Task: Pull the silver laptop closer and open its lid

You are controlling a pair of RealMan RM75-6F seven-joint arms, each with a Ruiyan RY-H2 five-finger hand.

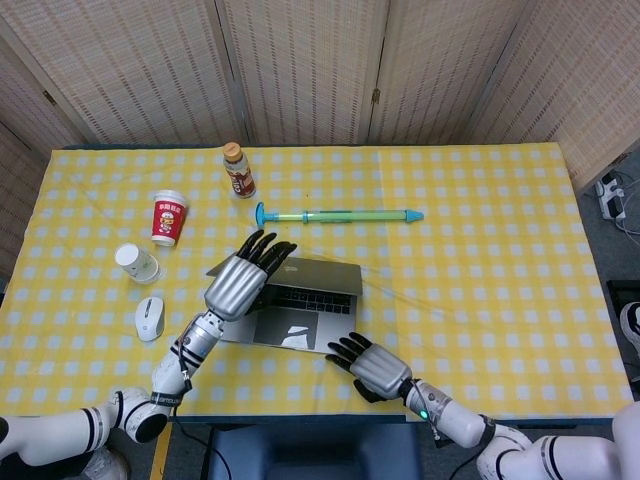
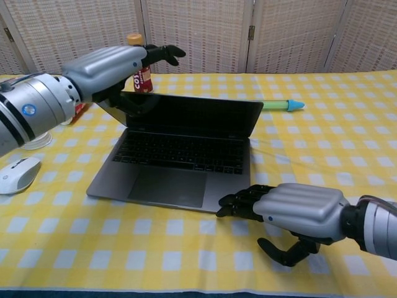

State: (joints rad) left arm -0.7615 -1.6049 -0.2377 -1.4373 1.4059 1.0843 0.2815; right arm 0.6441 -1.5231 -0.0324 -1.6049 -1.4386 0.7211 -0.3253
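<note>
White mouse [image 2: 18, 174] at far left of table. Left hand [image 2: 111, 65], open, pushes up with its thumb near top-left edge of silver laptop [image 2: 177, 155] lid, lid raised, laptop near front table edge. Right hand [image 2: 291, 208] presses laptop's front-right corner, fingers together, holding nothing.

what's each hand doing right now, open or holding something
Left hand: open, thumb pushing the laptop lid up near its top left corner, lid raised.
Right hand: holds nothing, fingertips on the front right edge of the laptop base.
</note>
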